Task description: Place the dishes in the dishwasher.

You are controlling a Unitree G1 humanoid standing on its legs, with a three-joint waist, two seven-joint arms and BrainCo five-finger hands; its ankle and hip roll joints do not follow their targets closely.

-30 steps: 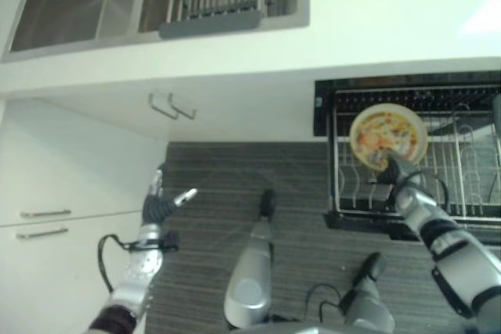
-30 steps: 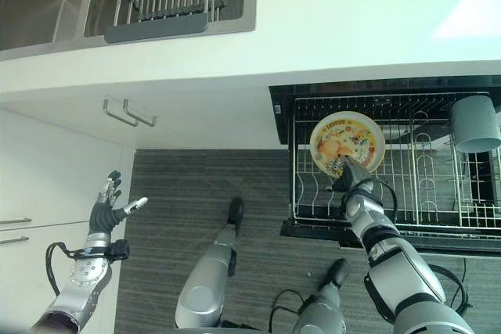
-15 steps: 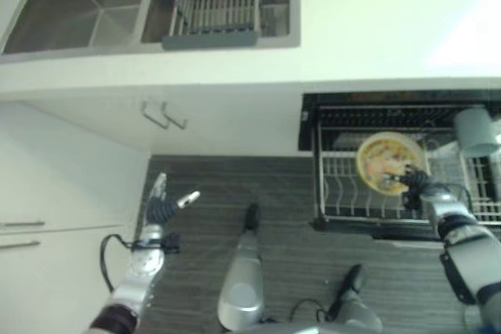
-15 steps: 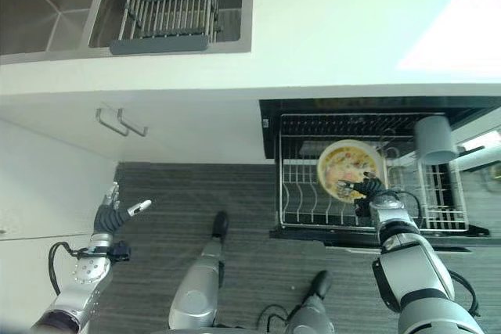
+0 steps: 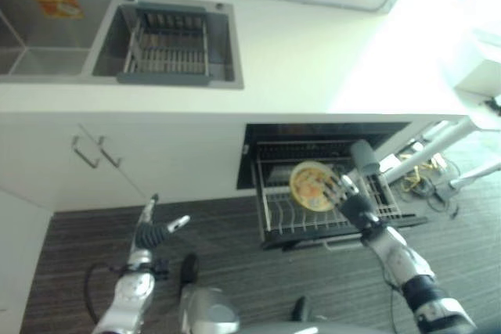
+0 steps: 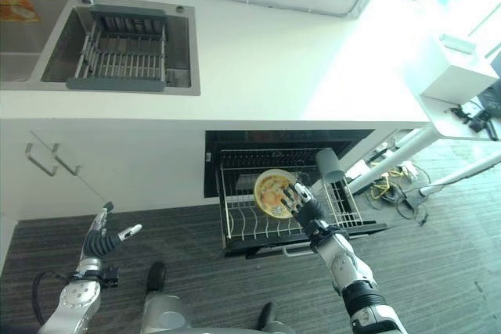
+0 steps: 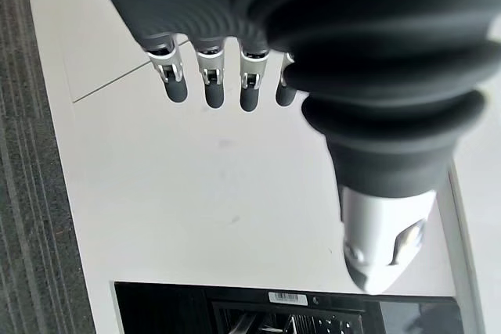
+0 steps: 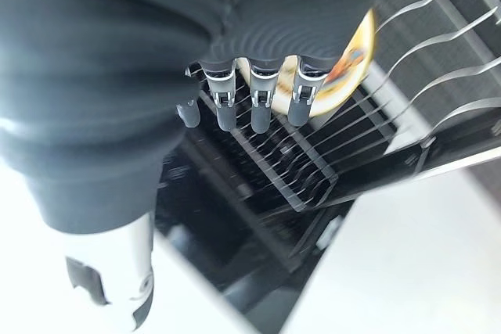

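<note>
plate: yellow patterned plate [image 6: 274, 192] lies face up, tilted, on the pulled-out dishwasher rack [image 6: 235, 228], toward its far middle; i cannot see that any slot holds it.
right hand: my right hand [image 6: 304, 202] is just right of the plate with its fingers straight and spread; in the right wrist view the fingertips [image 8: 261, 119] hang over the rack wires with the plate's rim past them, and nothing is in my grasp. whether a fingertip touches the plate i cannot tell.
left hand: my left hand [image 6: 102, 238] hovers low at the left over the dark striped floor [image 6: 196, 271], near the white cabinet doors [image 6: 117, 170], fingers relaxed and straight, carrying nothing.
cup: grey cup [image 6: 329, 166] sits in the rack to the right of the plate, at the far right corner.
sink: sink [image 6: 47, 56] at the far left of the white counter [image 6: 274, 60] holds a grey drying rack [image 6: 121, 56]; i see no dish in its slots, and an orange item [image 6: 16, 7] lies in the left basin, too small to name.
step: i judge this the release of the plate, with the placing done or nearly so.
next move: it calls for drawing my right hand clear toward me without brushing the plate's rim, or it could shift on the rack; then i should look along the counter and sink for another dish to fetch.
</note>
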